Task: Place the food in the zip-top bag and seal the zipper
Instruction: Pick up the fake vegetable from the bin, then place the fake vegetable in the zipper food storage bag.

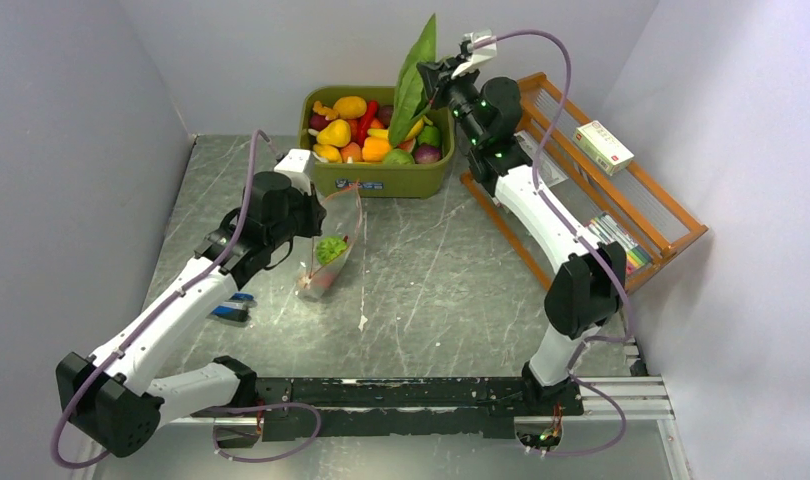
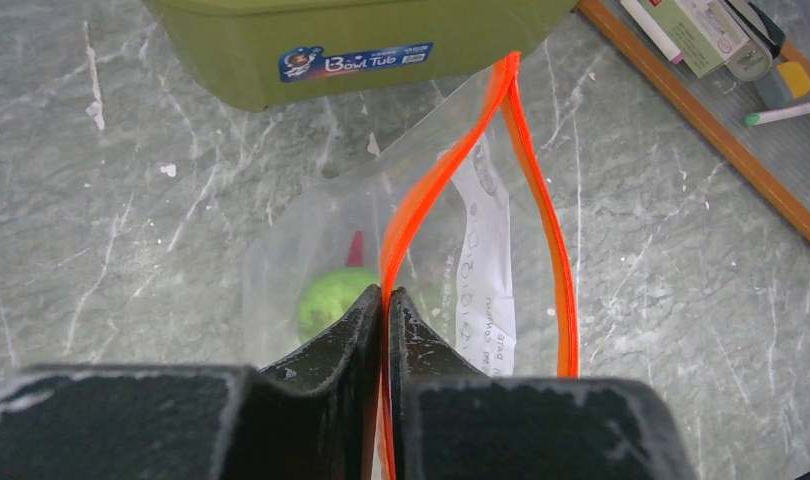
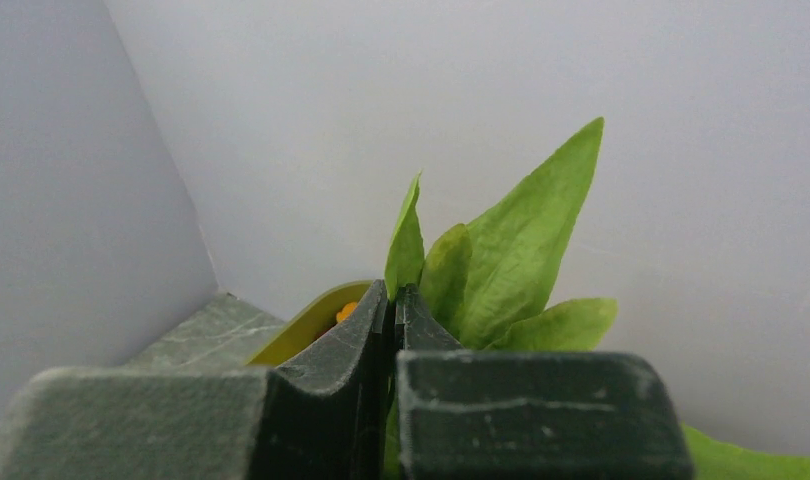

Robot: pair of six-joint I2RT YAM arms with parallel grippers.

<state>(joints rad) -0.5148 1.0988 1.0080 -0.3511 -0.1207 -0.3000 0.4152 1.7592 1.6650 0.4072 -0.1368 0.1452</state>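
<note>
My left gripper (image 2: 386, 292) is shut on the red-orange zipper (image 2: 436, 180) of the clear zip-top bag (image 1: 333, 250) and holds its mouth open in front of the tub. Inside the bag lie a green leafy vegetable (image 2: 331, 300) and a red piece (image 2: 356, 248). My right gripper (image 3: 391, 290) is shut on green leaves (image 3: 521, 250) and holds them up above the tub's right end, seen in the top view (image 1: 413, 75). The olive-green tub (image 1: 381, 178) holds several more toy fruits and a red chili (image 1: 366, 120).
A wooden-framed tray (image 1: 621, 210) with a white box and pens stands at the right. A small blue object (image 1: 231, 310) lies by my left arm. White specks dot the marble table (image 1: 451, 290). Grey walls close in left, back and right.
</note>
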